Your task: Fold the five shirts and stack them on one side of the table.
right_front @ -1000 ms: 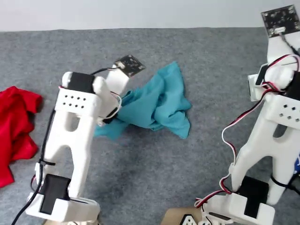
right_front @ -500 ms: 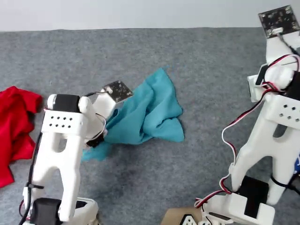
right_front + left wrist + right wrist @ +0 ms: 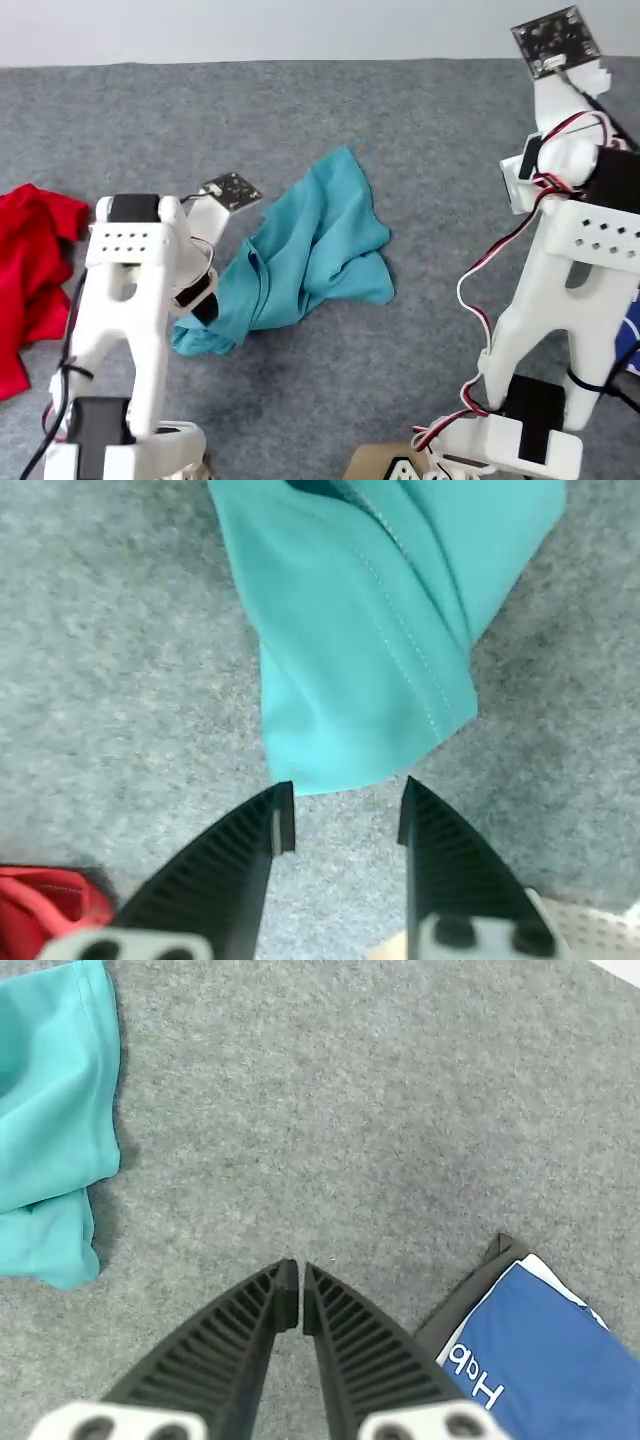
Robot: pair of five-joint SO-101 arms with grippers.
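Your left gripper (image 3: 345,792) stood fingers apart by the teal shirt (image 3: 350,630); right gripper (image 3: 300,1272) fingers together; red shirt (image 3: 35,260) cropped at nine o'clock.

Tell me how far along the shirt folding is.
Done: the blue, white and dark shirts look folded and stacked at the right. In hand: the teal shirt lies crumpled in the middle of the mat, the left gripper open at its hem, holding nothing; the right gripper is shut over bare mat. Left: folding the teal shirt and the crumpled red shirt off to the left.
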